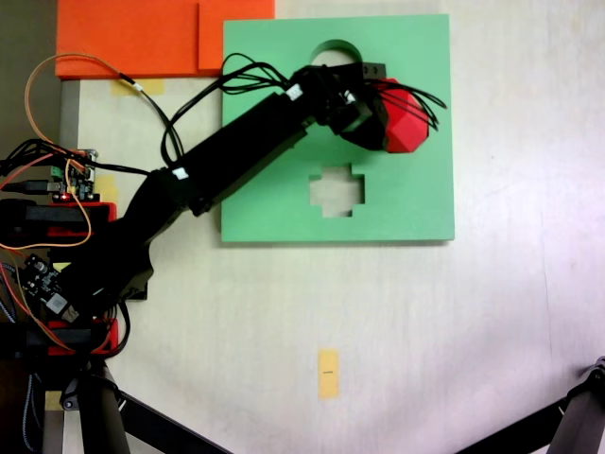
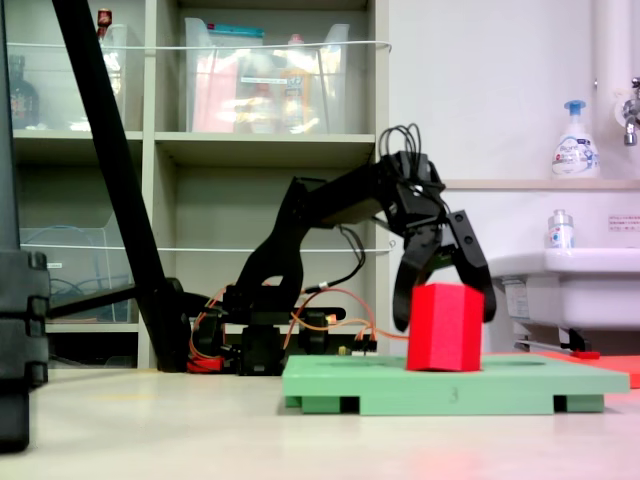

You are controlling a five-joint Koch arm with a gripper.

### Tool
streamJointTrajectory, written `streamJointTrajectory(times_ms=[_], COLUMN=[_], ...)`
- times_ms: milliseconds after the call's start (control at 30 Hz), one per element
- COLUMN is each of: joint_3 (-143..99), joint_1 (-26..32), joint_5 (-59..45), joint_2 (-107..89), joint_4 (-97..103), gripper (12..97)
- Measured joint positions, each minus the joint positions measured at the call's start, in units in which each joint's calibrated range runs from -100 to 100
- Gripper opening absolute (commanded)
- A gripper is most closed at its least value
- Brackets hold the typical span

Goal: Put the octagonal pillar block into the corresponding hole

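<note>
The red block (image 2: 445, 327) sits on the green board (image 2: 340, 383), near the board's middle in the low side-on fixed view, and it looks a bit tilted, with its bottom edge right at the board's top surface. In the top-down fixed view the block (image 1: 408, 120) is at the board's (image 1: 397, 203) upper right area, half hidden under the arm. The octagonal hole itself I can't make out, it's covered by the block and gripper, so I can't tell if the block is partly in it or just resting on top.

The gripper (image 2: 443, 318) comes down from above with its 2 black jaws spread wide, 1 on each side of the block. Both tips hang down alongside the block's upper half, close to its sides, but I can't tell if they're actually touching it. From above, the gripper (image 1: 392, 118) is just a dark mass over the block's left part.

Other cutouts show from above: a cross hole (image 1: 337, 190) near the board's bottom edge and a round hole (image 1: 333, 52) at its top edge, partly behind the arm. An orange sheet (image 1: 142, 38) lies just beyond the board's top left corner, and a small yellow tape strip (image 1: 328, 373) sits on the table well below the board
</note>
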Motion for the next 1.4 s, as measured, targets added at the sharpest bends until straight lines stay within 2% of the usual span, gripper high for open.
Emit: streamJointTrajectory(times_ms=[667, 967, 1167, 1400], joint_3=[0.10, 2.35, 5.10, 4.80], joint_1=[-0.54, -1.07, -1.86, -2.49], joint_5=[-0.10, -0.20, -0.39, -0.44], joint_2=[2.19, 6.57, 9.58, 10.12], joint_4=[0.88, 0.78, 1.96, 5.19], gripper=[33.5, 39.9, 48.9, 51.0])
